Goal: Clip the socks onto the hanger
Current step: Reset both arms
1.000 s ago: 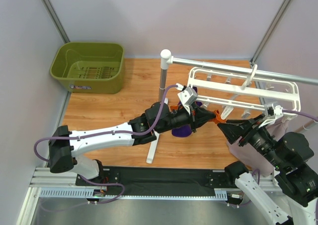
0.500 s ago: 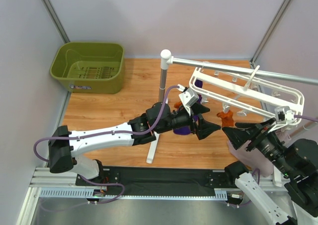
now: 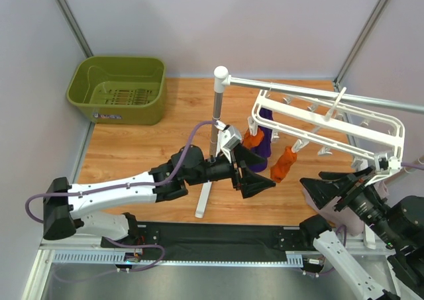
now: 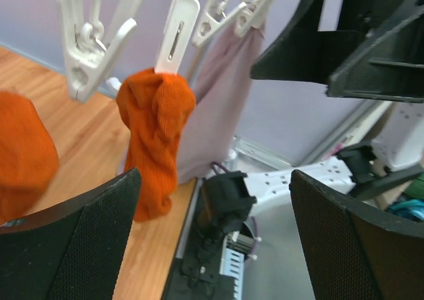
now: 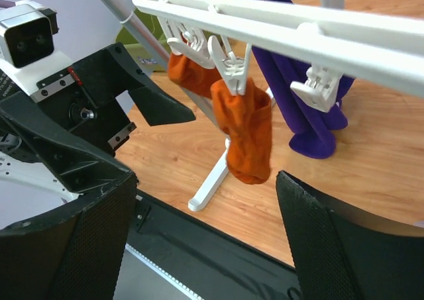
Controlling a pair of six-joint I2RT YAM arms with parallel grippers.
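While left pincer (image 3: 262, 175) and right pincer (image 3: 313, 179) gape, socks (image 3: 283, 165) hang — wooden table (image 3: 146, 148) below.

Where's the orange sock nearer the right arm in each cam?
Top external: the sock hangs right of centre.
Left wrist: sock left of centre, clipped.
Right wrist: sock at centre.
Landmark: the second sock, to its left in all three.

Orange-red socks (image 5: 248, 131), white plastic hanger (image 5: 265, 23).
The sock fabric shows a fine ribbed knit in one plain colour. The dark purple cloth (image 5: 311, 114) and the pale lilac cloth (image 4: 225, 95) are unpatterned; the bench (image 3: 146, 148) is honey-brown wood grain, the basket (image 3: 126, 111) olive green.
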